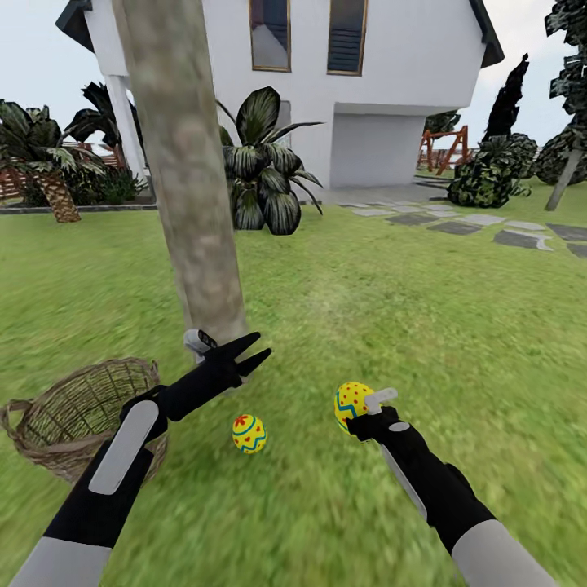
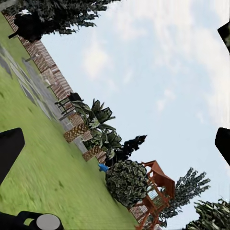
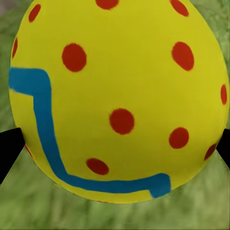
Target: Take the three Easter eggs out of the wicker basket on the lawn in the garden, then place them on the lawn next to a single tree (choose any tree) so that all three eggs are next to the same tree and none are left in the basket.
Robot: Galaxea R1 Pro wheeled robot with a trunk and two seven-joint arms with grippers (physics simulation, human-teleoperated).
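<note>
Right gripper clamped on dotted egg, left gripper spread, empty

No legible text, label, brand, number or sign appears in any view. The markings on the held egg are decoration only: red dots and a blue band on yellow. The egg on the grass carries a red flower mark and a blue zigzag, not characters. The house wall bears no lettering.
</note>
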